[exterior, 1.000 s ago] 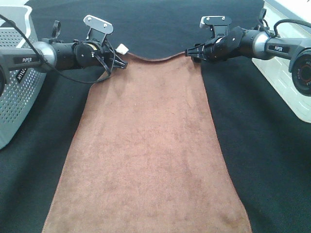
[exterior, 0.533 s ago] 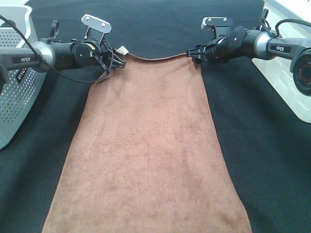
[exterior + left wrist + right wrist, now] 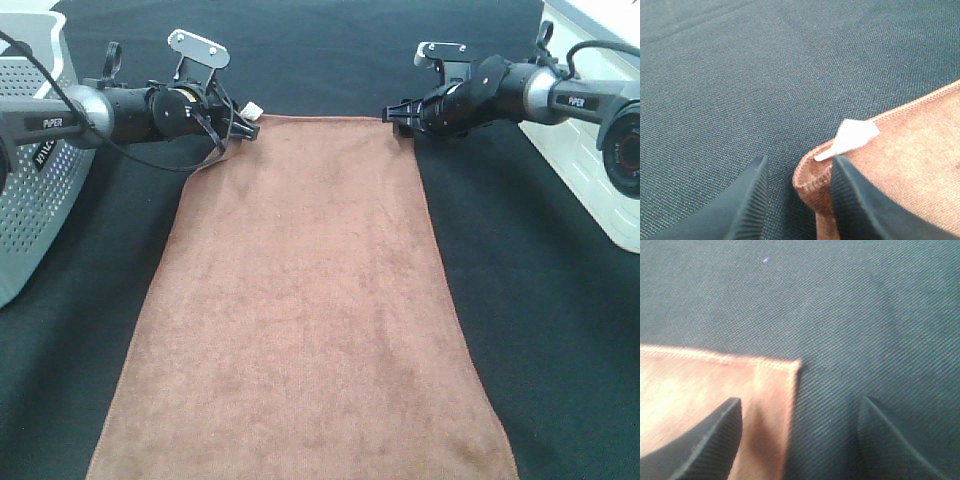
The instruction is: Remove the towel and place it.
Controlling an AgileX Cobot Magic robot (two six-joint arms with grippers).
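Observation:
The reddish-brown towel [image 3: 300, 300] lies flat and lengthwise on the black table cloth, its far edge straight. My left gripper [image 3: 245, 128] is at the far left corner, beside the white tag [image 3: 255, 108]. In the left wrist view the jaws [image 3: 795, 200] stand apart. The towel corner [image 3: 812, 182] with the tag [image 3: 855, 135] lies between them, with a gap to one finger. My right gripper [image 3: 392, 113] is at the far right corner. In the right wrist view its jaws [image 3: 800, 435] are wide apart, and the towel corner [image 3: 775, 385] lies flat on the cloth between them.
A grey perforated basket [image 3: 30, 180] stands at the left edge, under the left arm. A white surface [image 3: 590, 170] lies at the right edge under the right arm. The black table cloth [image 3: 540, 300] shows on both sides of the towel.
The towel's far edge, which sagged in a curve between raised corners, has come down flat and straight. The left jaws have parted a little. Both arms have shifted only slightly.

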